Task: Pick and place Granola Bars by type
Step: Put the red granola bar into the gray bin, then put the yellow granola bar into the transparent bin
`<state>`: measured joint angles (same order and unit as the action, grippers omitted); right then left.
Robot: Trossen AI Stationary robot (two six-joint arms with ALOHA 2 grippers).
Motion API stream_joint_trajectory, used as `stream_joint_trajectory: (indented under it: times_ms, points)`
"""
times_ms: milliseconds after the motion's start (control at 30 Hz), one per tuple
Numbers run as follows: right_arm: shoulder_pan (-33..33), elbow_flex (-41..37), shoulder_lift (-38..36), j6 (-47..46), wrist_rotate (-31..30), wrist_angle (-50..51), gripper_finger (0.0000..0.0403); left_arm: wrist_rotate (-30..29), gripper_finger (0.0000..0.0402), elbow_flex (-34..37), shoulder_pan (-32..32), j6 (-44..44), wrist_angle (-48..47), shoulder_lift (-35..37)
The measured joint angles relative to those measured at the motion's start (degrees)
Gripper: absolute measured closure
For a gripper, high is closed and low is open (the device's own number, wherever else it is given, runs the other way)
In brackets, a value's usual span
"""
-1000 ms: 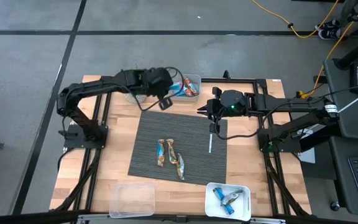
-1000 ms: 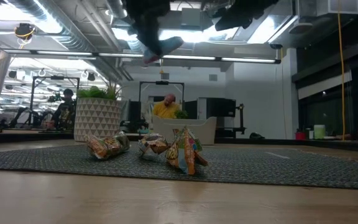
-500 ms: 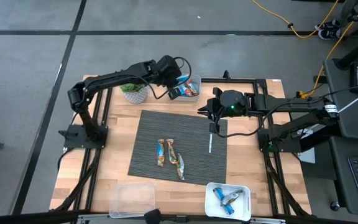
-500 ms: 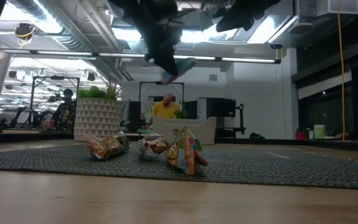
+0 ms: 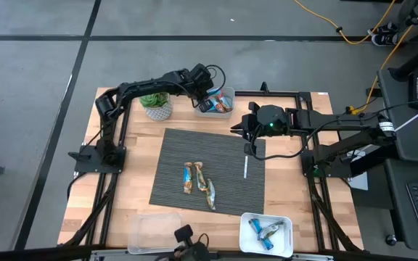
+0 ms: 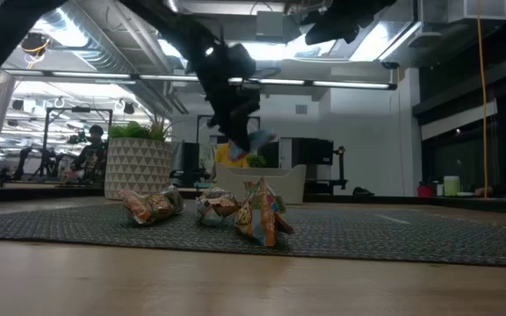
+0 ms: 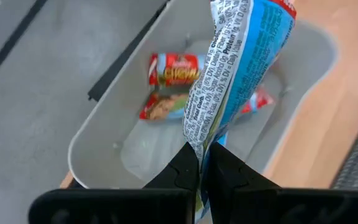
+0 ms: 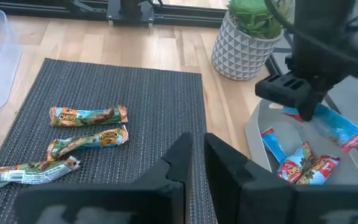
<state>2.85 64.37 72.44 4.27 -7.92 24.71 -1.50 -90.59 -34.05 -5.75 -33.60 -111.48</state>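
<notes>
High view: a wooden table [image 5: 133, 185] carries a dark ribbed mat [image 5: 227, 163] with 3 brownish-gold bars [image 5: 198, 181] and a thin white stick [image 5: 244, 167] on it. At the far edge stand a potted plant [image 5: 155, 105] and a white bin [image 5: 225, 102] with red-and-blue bars inside. The left gripper [image 7: 201, 163] hangs over that bin, fingers pinched tight on a blue bar [image 7: 238, 65]. The right gripper [image 5: 247, 135] waits above the mat's far right part, fingers nearly together and holding nothing. At the near edge sit a clear tub [image 5: 154, 230] and a white tray [image 5: 285, 221] with blue bars in it. Grey floor surrounds the table; in the low view, a person in yellow [image 6: 225, 155] shows in the lit room behind.
</notes>
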Motion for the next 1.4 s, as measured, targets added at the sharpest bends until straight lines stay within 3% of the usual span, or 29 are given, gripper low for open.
stream_joint_trajectory:
  times_ms: [267,567,833,1100,1400]
  points:
    - [0.00,0.00,0.00,-1.46,-0.02,0.02,0.0357,-0.20,0.0381,0.00,-0.67,0.49,0.20,-2.45]
    - [0.00,-0.02,0.00,-2.36,-0.02,0.02,0.0357,-3.29,0.0309,-2.41,-0.54,0.45,-0.11,-2.45]
    - [0.00,0.01,0.00,-2.13,-0.02,0.29,0.0357,-1.61,0.0252,-10.46,1.30,0.50,-7.84,-0.02]
    - [0.00,-0.02,0.00,2.01,-0.04,0.60,0.0357,6.39,0.0253,-15.32,7.34,6.18,-19.14,5.58]
    - [0.00,0.00,0.00,5.29,0.00,1.02,0.0357,5.13,0.0263,-15.41,18.43,16.24,-29.90,11.44]
